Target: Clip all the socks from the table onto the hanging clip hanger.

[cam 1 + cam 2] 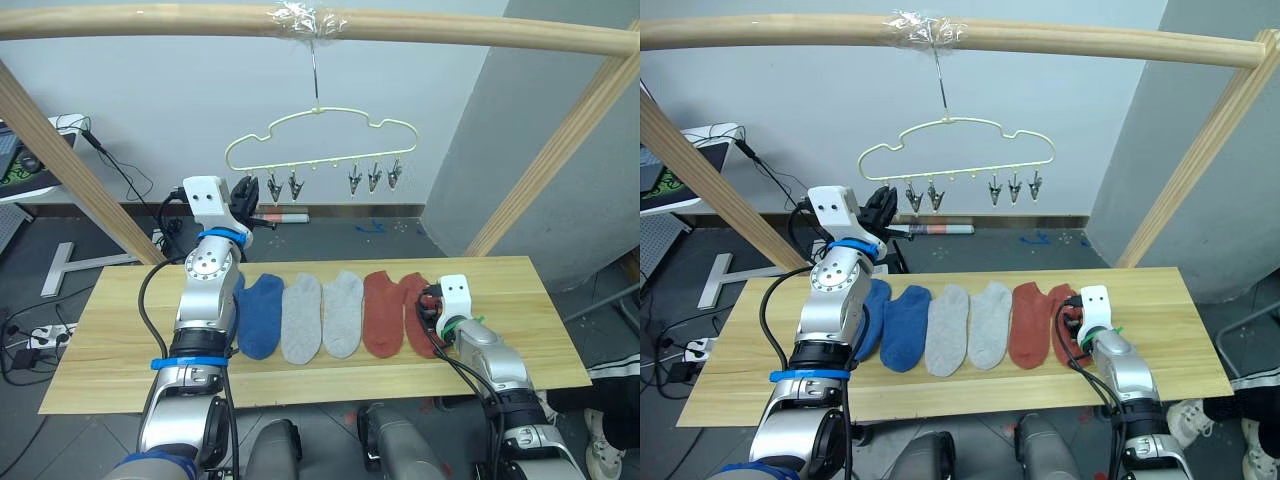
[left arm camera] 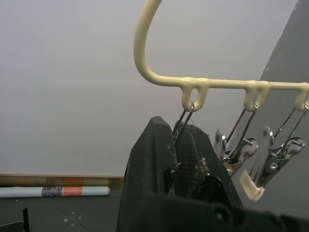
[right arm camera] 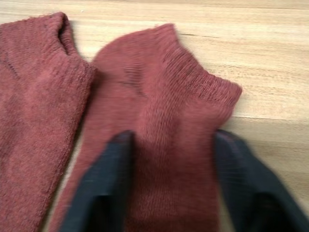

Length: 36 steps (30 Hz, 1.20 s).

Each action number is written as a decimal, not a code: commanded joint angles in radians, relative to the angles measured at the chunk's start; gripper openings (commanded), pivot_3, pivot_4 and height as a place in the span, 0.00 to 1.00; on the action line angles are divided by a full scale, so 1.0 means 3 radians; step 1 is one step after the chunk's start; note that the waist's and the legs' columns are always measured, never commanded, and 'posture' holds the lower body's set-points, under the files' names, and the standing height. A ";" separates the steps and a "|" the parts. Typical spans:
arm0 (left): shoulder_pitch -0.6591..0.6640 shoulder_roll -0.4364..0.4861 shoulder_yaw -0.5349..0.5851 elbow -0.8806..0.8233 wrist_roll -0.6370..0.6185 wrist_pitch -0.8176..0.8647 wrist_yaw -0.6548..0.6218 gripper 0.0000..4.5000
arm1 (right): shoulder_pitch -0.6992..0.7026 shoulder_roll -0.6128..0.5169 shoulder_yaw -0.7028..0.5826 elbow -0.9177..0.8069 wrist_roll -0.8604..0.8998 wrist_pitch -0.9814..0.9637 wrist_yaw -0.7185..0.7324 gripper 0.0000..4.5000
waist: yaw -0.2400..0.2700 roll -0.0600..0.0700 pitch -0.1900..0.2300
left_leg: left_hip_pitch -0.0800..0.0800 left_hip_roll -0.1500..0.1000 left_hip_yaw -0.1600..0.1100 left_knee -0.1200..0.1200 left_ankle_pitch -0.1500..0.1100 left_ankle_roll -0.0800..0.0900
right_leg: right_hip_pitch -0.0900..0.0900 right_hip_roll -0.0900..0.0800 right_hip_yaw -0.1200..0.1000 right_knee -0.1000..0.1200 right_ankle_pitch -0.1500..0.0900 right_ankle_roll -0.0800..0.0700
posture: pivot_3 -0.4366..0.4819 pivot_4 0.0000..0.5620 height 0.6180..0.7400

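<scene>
In the head views, the right gripper (image 1: 432, 312) sits low on the table (image 1: 560, 330) at the rightmost red sock (image 1: 418, 315); five more socks lie in a row to its left. The left gripper (image 1: 244, 196) is raised to the hanger (image 1: 320, 135), at its leftmost clip.

Left wrist view: black fingers (image 2: 154, 159) pressed together on that clip (image 2: 183, 121). No writing is readable.

Right wrist view: fingers (image 3: 111, 183) spread apart, straddling the red sock.

Six socks (image 1: 322, 312) lie side by side across the table (image 1: 90, 360); above and behind them hangs the clip hanger (image 1: 320, 139) (hooked on the pole (image 1: 150, 20)), clips (image 1: 372, 178) dangling beneath
</scene>
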<state>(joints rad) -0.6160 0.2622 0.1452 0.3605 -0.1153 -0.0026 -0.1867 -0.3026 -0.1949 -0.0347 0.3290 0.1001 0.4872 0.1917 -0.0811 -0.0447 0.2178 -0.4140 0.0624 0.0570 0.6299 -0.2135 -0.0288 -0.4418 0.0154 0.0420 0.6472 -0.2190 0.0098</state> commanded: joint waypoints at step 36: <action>0.0075 0.0068 0.1199 -0.1288 -0.2995 0.2981 -0.0055 0.02 | -0.0988 0.0500 0.0543 -0.1290 0.1225 0.1145 0.1108 0.00 | 0.0108 0.0002 0.0018 | -0.0011 0.0002 -0.0017 -0.0001 0.0000 -0.0001 | -0.0006 0.0002 -0.0006 -0.0001 -0.0002 -0.0001 | 0.50 0.41 1.00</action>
<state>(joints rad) -0.5974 0.2806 0.4942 0.0300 -0.9807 0.8852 -0.2125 -0.5726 -0.0587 0.1494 -0.0414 0.4398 0.8393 0.5201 -0.0488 -0.0440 0.2232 -0.4172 0.0630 0.0514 0.6297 -0.2135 -0.0290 -0.4436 0.0159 0.0402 0.6469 -0.2195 0.0095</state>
